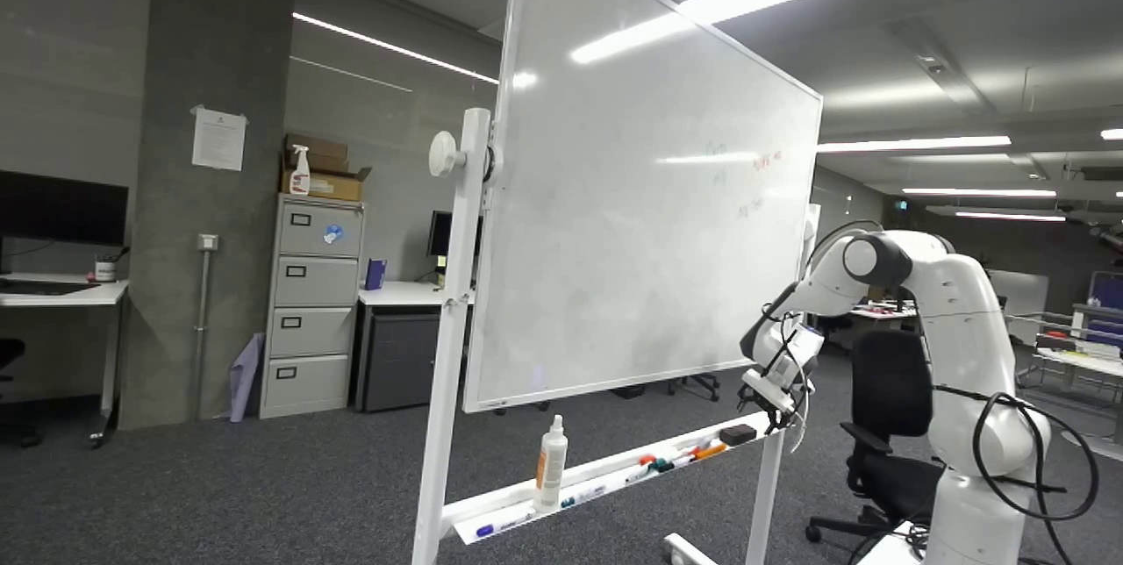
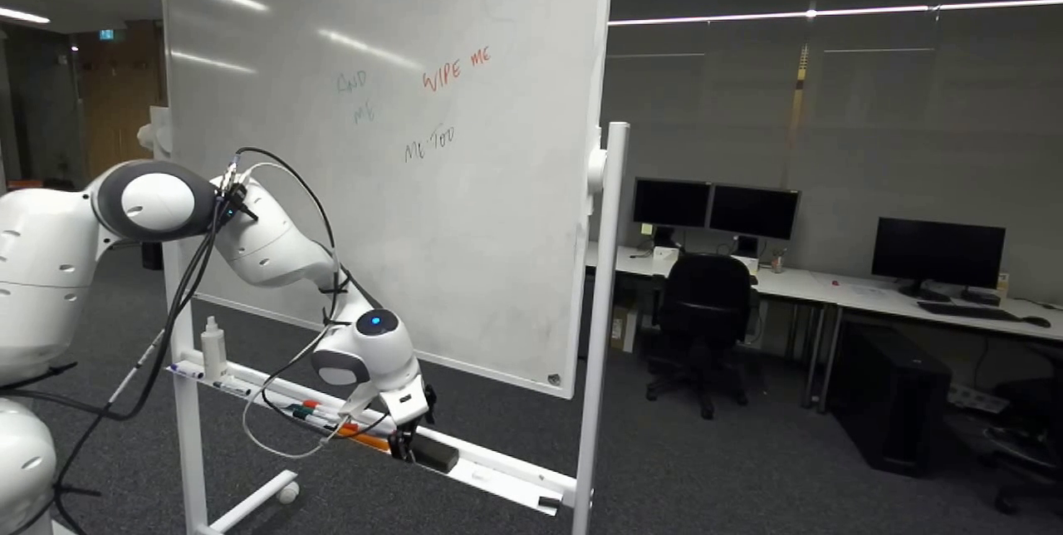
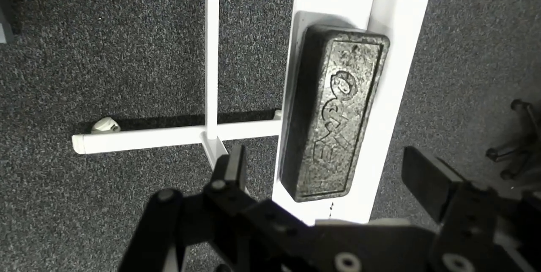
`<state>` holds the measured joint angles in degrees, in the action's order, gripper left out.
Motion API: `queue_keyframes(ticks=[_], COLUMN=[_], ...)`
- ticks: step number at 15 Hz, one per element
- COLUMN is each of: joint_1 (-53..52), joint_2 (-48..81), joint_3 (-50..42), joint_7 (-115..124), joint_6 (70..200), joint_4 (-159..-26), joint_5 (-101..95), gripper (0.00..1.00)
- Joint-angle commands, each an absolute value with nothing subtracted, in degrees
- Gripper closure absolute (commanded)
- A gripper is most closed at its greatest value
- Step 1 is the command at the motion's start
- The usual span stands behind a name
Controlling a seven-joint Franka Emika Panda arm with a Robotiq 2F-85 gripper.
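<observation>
We are seeing pincer (image 3: 324, 162) hanging wide with nothing gripped, eraser (image 3: 342, 115) showing between its fingers (image 3: 427, 183) in wrist view. Eraser is lying on tray (image 2: 508, 485) under whiteboard (image 2: 482, 252), orange marker (image 2: 371, 440) sitting just left in both exterior views. We are judging risks: slanted eraser could be twisting or sliding off if fingers are pressing unevenly; tray's raised side could be stopping one finger; sideways drift could be knocking marker down.

My two fingers (image 3: 427, 179) share the scene with one eraser (image 3: 334, 120), two bottles (image 1: 550, 464) and four filing-cabinet drawers (image 1: 318, 284); in an exterior view, three monitors (image 2: 754, 211) appear.
</observation>
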<state>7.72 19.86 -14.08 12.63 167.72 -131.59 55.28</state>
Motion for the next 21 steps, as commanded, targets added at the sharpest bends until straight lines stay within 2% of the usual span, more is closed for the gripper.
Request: queue_keyframes(ticks=[1,6,8,9,11,21], joint_1=[9.4,9.2,9.3,9.3,9.3,9.7], joint_2=[22.4,24.0,24.2,24.3,24.8,28.6], joint_3=[-12.8,-12.0,-11.5,-11.4,-11.1,-11.0], joint_7=[11.3,11.4,11.1,11.2,11.4,11.4], joint_6=[165.6,164.1,164.0,163.8,163.6,163.2], joint_4=[-128.1,-126.9,-126.7,-126.5,-125.9,-122.5], joint_5=[57.5,57.1,57.1,57.0,56.8,56.4], gripper=[0.0,0.0,0.05,0.01,0.0,0.0])
